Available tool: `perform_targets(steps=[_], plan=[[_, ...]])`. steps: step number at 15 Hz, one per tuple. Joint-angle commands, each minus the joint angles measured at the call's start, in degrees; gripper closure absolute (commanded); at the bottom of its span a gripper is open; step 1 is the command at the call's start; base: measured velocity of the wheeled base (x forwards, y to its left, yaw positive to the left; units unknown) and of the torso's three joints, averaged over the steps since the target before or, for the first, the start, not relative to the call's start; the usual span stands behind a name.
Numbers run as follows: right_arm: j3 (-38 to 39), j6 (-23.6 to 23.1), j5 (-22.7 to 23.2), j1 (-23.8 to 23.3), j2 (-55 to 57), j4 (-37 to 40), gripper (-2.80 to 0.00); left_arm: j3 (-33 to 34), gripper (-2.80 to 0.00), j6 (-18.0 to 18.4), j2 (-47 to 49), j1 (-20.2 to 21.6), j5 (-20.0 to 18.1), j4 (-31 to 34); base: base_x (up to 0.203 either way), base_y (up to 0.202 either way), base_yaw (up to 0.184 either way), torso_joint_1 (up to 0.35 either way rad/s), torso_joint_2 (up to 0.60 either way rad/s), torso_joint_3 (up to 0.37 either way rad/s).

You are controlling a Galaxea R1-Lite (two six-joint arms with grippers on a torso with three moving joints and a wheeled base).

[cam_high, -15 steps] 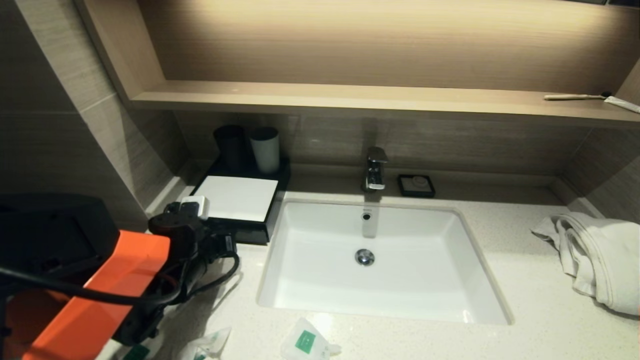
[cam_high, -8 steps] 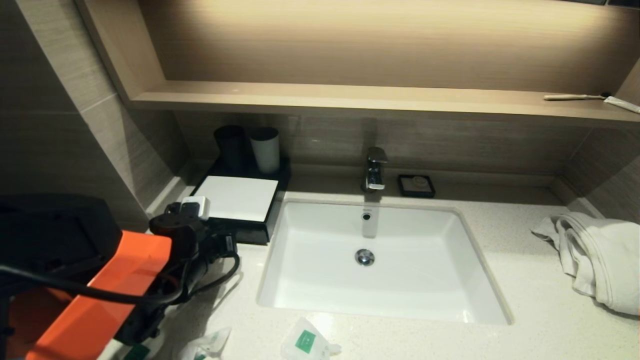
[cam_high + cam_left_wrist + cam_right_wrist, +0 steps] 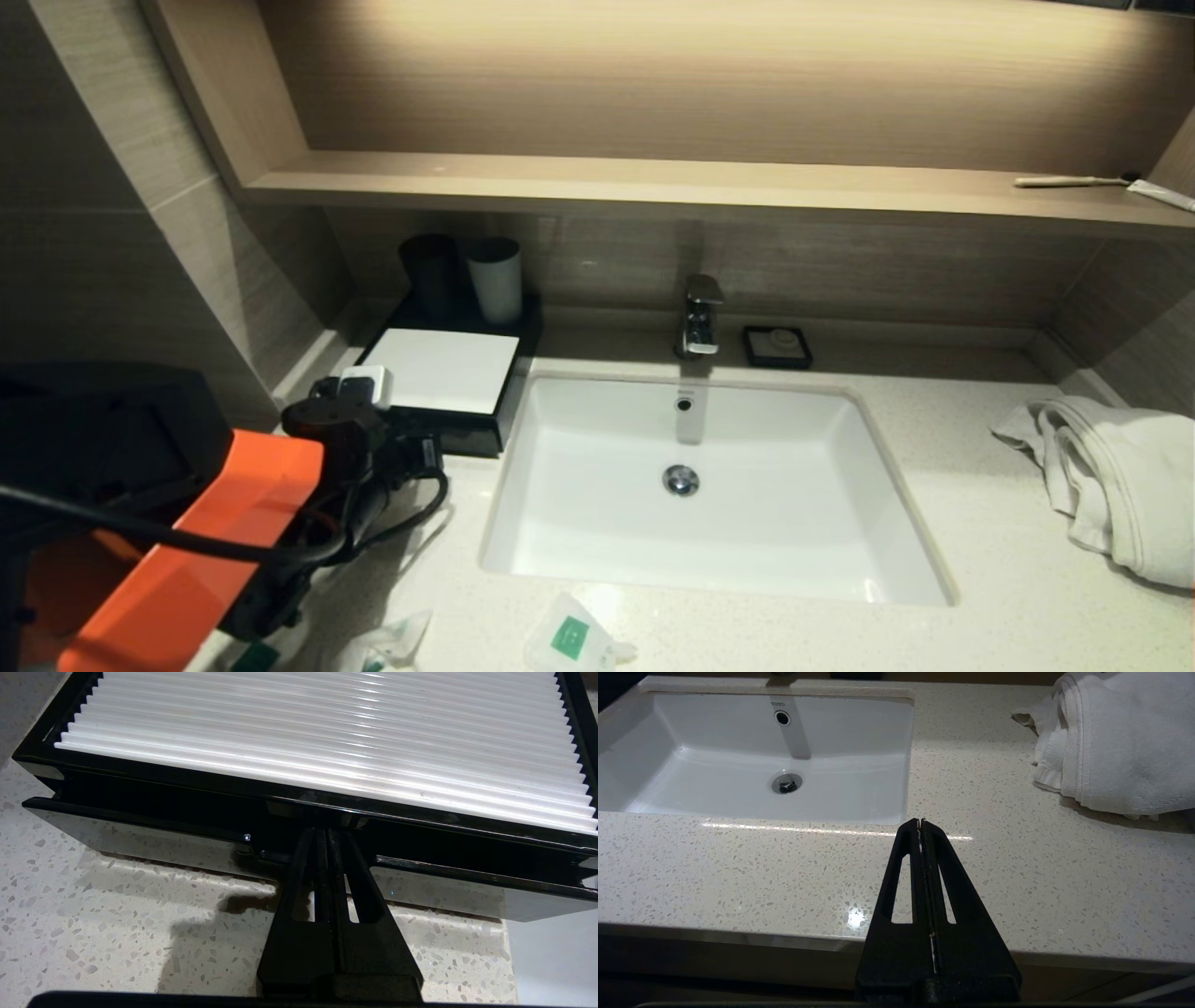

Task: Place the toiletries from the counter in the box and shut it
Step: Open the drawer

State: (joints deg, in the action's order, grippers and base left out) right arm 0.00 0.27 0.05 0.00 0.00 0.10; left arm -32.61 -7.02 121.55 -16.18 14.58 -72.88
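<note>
Nearest, two clear toiletry sachets, one (image 3: 571, 639) with a green label too small to read and another (image 3: 381, 646), lay on the speckled counter (image 3: 980, 560). The right gripper (image 3: 920, 822) hovered pressed shut over the counter's front edge. Beyond, the left gripper (image 3: 327, 833), fingers together, touched the front of the black box (image 3: 446, 431), its white ribbed lid (image 3: 327, 732) lying level beside the TOTO-marked sink (image 3: 700, 485).
</note>
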Motion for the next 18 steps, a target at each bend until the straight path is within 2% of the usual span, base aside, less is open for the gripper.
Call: perform_targets(steps=[1,18], plan=[[0.00,0.00,0.04,0.00,0.00,-0.01,0.00,0.09,0.00,-0.01,0.26,0.01,0.10,-0.07,0.000,0.000,0.000,0.000,0.00,0.000],[0.00,0.00,0.04,0.00,0.00,-0.01,0.00,3.86,0.00,0.28,-2.96,0.03,0.10,0.05,0.000,0.000,0.000,0.000,0.00,0.000]])
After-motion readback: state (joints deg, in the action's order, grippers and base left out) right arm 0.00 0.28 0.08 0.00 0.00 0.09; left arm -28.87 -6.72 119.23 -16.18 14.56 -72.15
